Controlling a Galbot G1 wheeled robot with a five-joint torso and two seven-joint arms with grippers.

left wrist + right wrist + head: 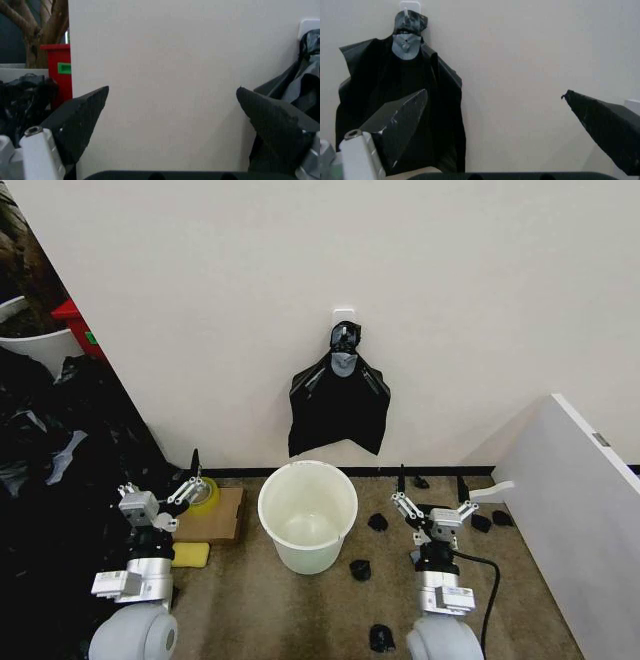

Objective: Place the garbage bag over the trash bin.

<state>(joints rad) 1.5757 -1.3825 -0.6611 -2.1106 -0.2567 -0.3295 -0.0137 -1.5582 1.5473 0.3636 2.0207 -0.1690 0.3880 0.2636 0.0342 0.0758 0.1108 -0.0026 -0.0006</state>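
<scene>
The trash bin, a round cream-white bucket, stands open on the floor against the wall, between my two arms. The garbage bag is in view. Above the bin, a fan-shaped bunch of black bags with a grey top hangs from a white wall hook; the right wrist view shows this bunch too. My left gripper is left of the bin, open and holding nothing, facing the bare wall. My right gripper is right of the bin, open and holding nothing, pointed at the wall beside the bunch.
Small black scraps lie on the floor right of the bin. A cardboard sheet, a yellow tape roll and a yellow sponge lie to its left. A heap of black plastic fills the left side; a white panel walls off the right.
</scene>
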